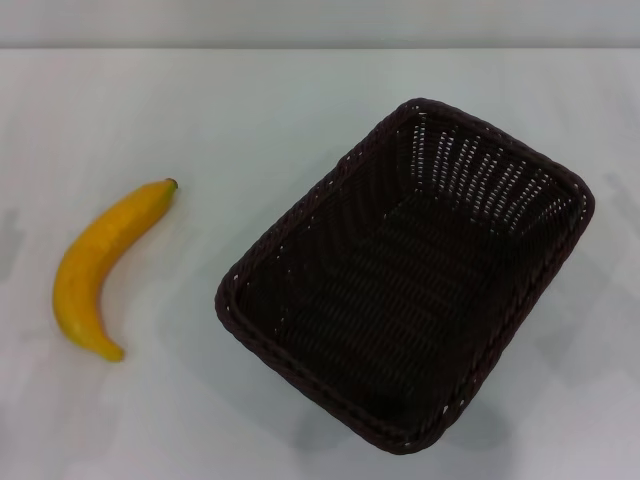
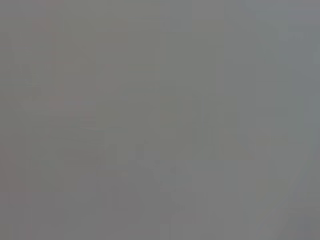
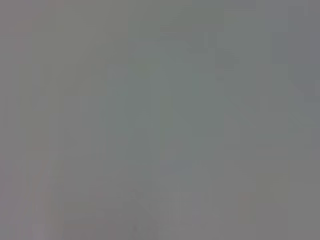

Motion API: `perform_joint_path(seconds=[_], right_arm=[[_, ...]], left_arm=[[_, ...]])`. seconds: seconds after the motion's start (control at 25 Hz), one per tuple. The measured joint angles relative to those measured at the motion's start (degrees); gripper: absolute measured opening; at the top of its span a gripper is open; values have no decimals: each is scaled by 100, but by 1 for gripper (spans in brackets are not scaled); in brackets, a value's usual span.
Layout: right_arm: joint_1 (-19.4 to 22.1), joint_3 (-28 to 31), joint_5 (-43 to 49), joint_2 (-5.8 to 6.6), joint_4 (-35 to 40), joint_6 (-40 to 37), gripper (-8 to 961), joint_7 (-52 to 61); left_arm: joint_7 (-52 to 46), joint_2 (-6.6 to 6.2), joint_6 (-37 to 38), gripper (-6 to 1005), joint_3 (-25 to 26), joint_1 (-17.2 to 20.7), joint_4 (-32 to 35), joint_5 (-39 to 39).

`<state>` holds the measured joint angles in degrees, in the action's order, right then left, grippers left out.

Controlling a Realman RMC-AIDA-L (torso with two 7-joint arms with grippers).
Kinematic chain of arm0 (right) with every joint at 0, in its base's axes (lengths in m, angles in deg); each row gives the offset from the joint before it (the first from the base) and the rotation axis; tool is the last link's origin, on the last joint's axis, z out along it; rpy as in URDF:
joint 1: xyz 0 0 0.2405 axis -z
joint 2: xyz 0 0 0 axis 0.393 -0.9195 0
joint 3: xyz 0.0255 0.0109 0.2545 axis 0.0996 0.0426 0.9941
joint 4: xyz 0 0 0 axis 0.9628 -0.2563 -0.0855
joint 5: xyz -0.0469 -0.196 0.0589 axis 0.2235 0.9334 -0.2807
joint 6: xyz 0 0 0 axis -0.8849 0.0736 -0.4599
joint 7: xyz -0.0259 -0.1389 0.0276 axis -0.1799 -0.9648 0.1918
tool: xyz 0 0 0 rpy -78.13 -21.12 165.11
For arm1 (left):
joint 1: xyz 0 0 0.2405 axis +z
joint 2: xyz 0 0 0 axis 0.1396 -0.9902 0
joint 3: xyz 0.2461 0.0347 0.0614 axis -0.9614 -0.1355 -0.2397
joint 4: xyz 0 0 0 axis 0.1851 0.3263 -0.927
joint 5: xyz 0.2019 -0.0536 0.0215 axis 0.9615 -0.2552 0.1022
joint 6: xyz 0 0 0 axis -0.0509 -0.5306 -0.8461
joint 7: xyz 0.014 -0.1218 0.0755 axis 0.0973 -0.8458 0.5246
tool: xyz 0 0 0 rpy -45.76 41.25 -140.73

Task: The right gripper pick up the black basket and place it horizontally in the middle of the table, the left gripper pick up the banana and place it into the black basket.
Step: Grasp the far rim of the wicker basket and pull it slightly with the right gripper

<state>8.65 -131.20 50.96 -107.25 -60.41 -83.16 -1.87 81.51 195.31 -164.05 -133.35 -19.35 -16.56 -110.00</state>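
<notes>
Nearest us sits the black basket [image 1: 405, 275], empty, on the counter [image 1: 200, 110] right of centre. We note its long axis runs diagonally, near-left corner to far-right corner, so the coming move turns on rotating it to lie crosswise. It lies on the right arm's side. Well apart to the left, the banana [image 1: 100, 265] lies, stem pointing away. Neither gripper shows in any view; we cannot tell either one's state.
</notes>
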Motion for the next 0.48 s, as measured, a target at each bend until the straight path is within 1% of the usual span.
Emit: perform_joint_path(seconds=[0.48], right_arm=[[-32, -21, 0, 4, -1, 18, 725, -6]], left_arm=[[0, -2, -3, 870, 0, -43, 6, 10]])
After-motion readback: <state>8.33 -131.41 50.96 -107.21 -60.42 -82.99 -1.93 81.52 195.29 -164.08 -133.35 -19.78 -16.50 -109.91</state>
